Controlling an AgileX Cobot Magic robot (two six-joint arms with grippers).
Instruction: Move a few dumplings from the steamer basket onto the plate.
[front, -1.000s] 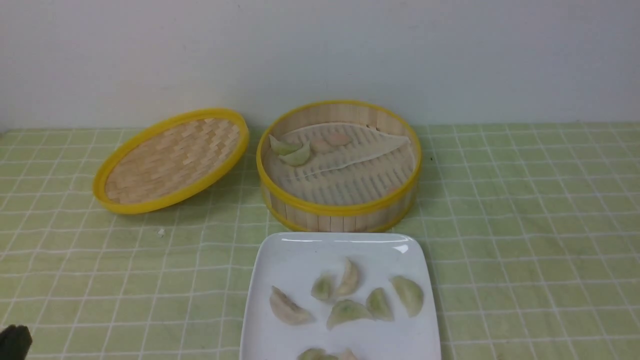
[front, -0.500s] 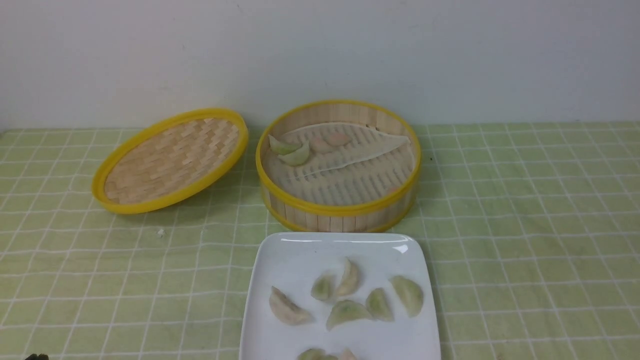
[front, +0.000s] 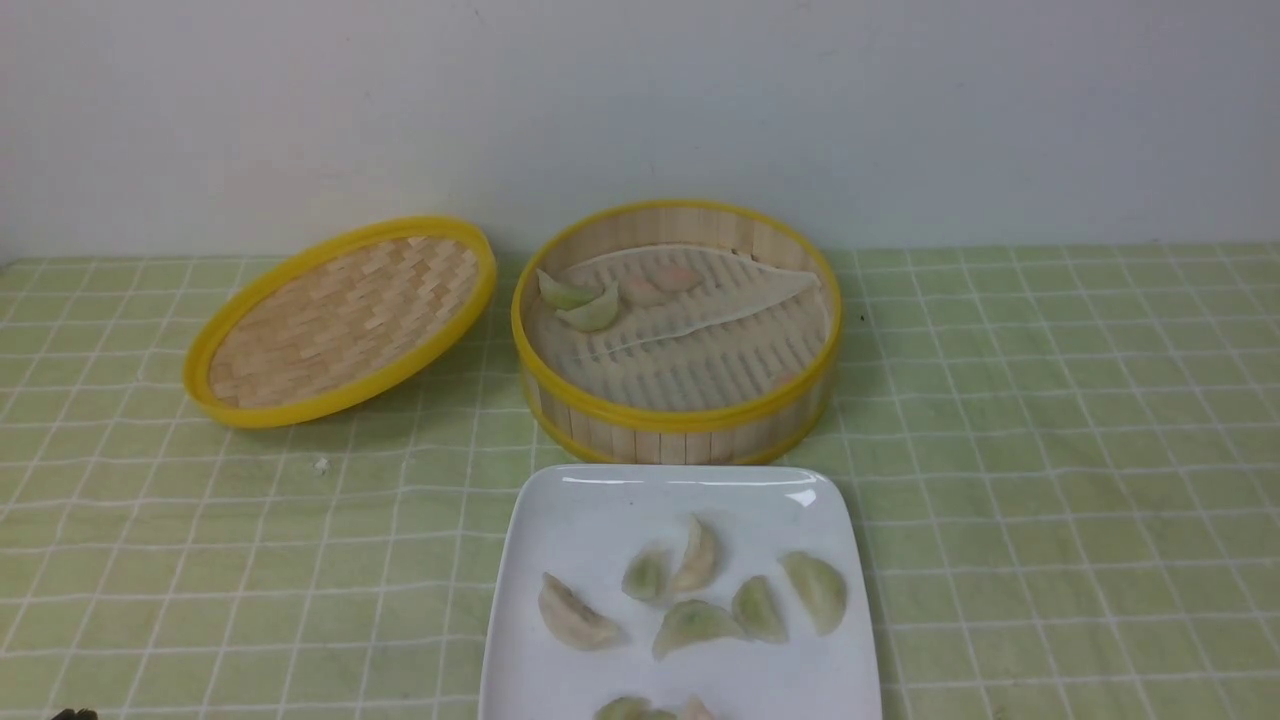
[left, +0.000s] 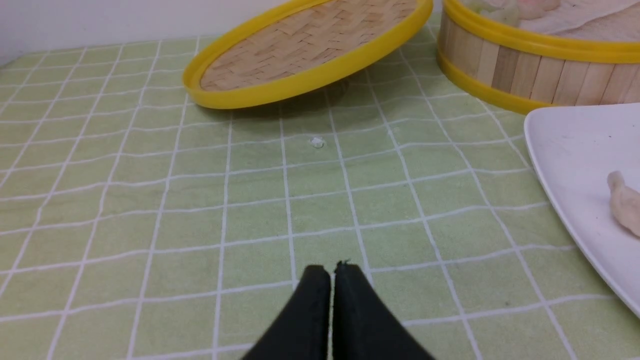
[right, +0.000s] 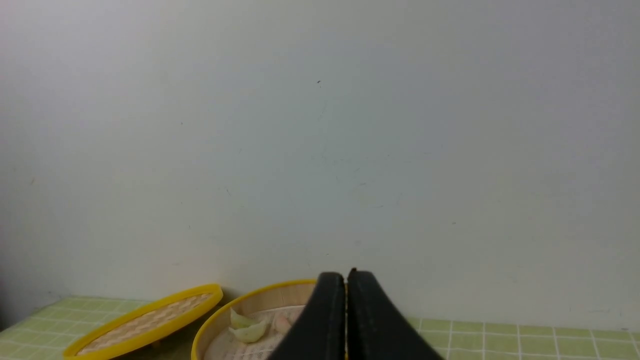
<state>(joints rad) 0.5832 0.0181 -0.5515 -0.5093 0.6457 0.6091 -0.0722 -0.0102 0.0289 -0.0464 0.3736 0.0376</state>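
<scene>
Dumplings (front: 697, 625) already dot your plate (front: 534, 520), though several remain in the steamer basket (front: 677, 418); your left tool (left: 334, 270) and right tool (right: 349, 277) are clenched empty, so the task looks essentially done.

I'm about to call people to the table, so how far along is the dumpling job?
It looks largely done: several dumplings lie on the plate. Nothing is in hand; the left fingers and right fingers are shut and empty. A few dumplings remain in the basket, green and pinkish, so whether that's enough depends on how many you want.
</scene>
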